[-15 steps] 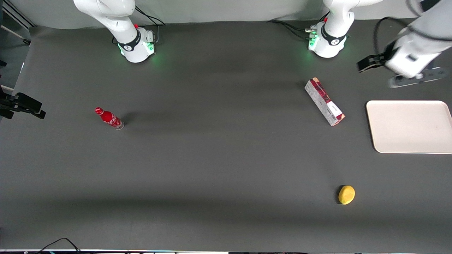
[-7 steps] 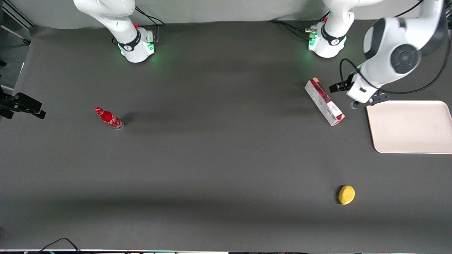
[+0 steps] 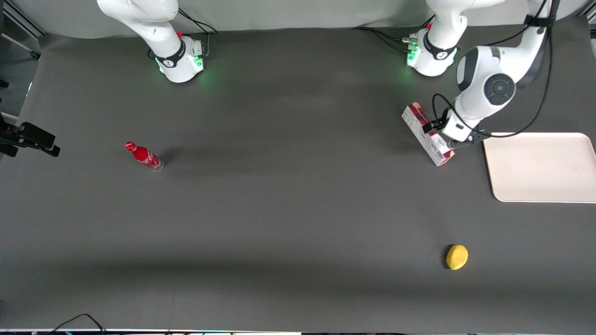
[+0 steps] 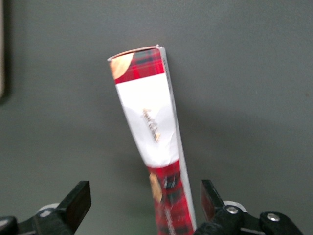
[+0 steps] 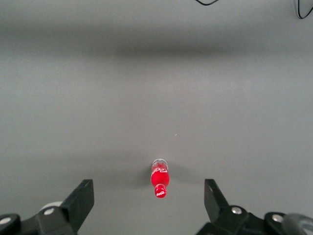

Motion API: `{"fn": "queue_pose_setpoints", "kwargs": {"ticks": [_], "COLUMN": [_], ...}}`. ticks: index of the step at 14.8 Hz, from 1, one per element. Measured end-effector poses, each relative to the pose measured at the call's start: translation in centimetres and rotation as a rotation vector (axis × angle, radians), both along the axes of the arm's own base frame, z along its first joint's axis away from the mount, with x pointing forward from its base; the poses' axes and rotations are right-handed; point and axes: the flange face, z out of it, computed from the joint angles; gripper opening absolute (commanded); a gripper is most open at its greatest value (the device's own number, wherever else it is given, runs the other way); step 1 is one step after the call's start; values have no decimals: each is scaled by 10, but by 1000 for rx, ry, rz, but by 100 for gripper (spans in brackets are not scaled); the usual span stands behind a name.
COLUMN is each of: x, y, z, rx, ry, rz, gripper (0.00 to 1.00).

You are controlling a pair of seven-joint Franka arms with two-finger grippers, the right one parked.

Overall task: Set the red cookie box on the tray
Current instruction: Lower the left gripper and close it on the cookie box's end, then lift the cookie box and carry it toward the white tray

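Swung down from beside the tray (image 3: 540, 167), the left gripper (image 4: 145, 205) now hangs spread wide over the red cookie box (image 4: 152, 142), its fingers (image 4: 78, 198) straddling the narrow width for a grasp.

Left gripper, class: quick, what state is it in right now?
Left gripper: open, holding nothing, poised above the red cookie box, one finger to each side of it. The box lies on the table beside the tray.

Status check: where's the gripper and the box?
Gripper open, above the box, fingers straddling it. Box flat on the table, not gripped. Tray beside it, nothing between.
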Motion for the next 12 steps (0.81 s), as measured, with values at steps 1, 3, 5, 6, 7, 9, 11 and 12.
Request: {"fn": "queue_pose_setpoints", "kwargs": {"ticks": [1, 3, 5, 6, 7, 9, 11, 12], "x": [1, 3, 0, -4, -10, -19, -24, -25], "y": [-2, -9, -16, -17, -17, -18, -22, -24], "z": [-10, -26, -42, -49, -55, -62, -64, -64], "rx": [-2, -10, -17, -19, -19, -15, -8, -7], "ry": [-10, -25, -36, -39, -34, -23, -15, -15], "rz": [16, 28, 25, 23, 22, 20, 13, 12], "gripper": [100, 100, 83, 48, 4, 0, 0, 0]}}
